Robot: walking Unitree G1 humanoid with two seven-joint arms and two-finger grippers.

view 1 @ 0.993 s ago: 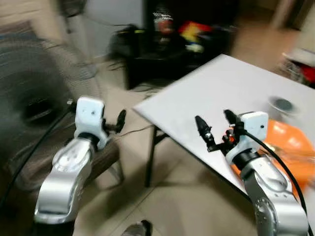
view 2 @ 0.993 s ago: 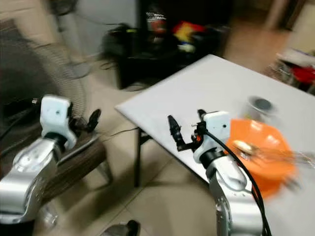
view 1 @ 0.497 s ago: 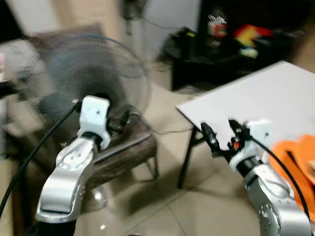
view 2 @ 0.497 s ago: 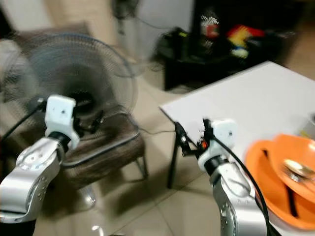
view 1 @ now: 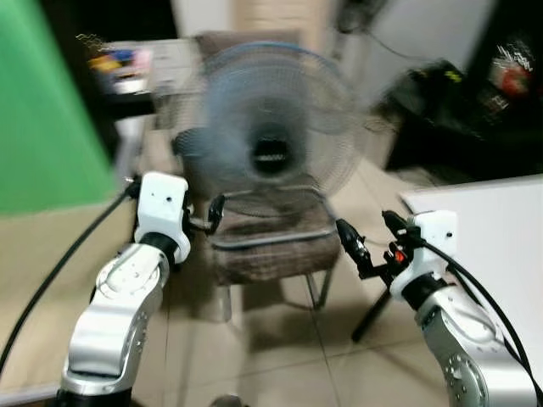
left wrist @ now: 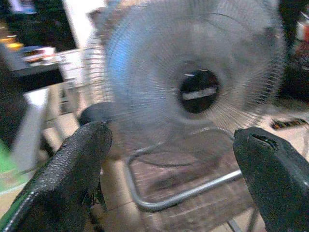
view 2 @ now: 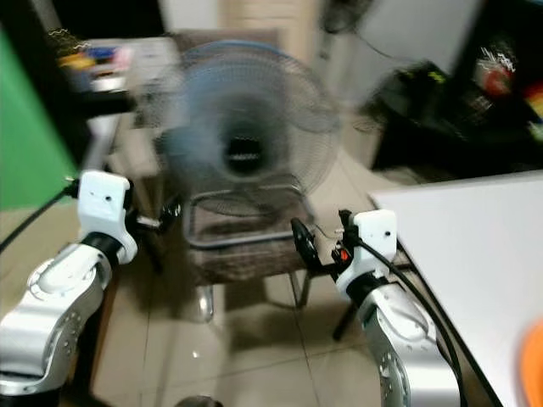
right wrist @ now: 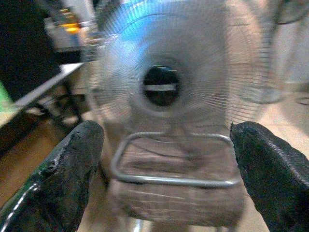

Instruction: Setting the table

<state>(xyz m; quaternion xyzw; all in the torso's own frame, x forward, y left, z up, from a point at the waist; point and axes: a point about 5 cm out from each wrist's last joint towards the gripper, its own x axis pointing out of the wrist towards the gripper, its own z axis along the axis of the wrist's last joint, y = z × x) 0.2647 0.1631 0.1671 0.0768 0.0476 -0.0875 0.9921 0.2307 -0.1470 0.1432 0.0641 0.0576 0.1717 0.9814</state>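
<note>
Fan on a chair, clutter all round

A round wire-caged fan (view 1: pixel 270 131) stands on a brown woven chair (view 1: pixel 270 246) with a chrome tube frame, on a pale tiled floor (view 1: pixel 280 356). To the left is a green panel (view 1: pixel 47 127), with a cluttered shelf (view 1: pixel 127 68) further back beside it. On the right, dark furniture (view 1: pixel 475 110) holds blurred, colourful items. All is smeared by motion blur.

No readable text, label or number anywhere before me, everything too blurred to make out.
</note>
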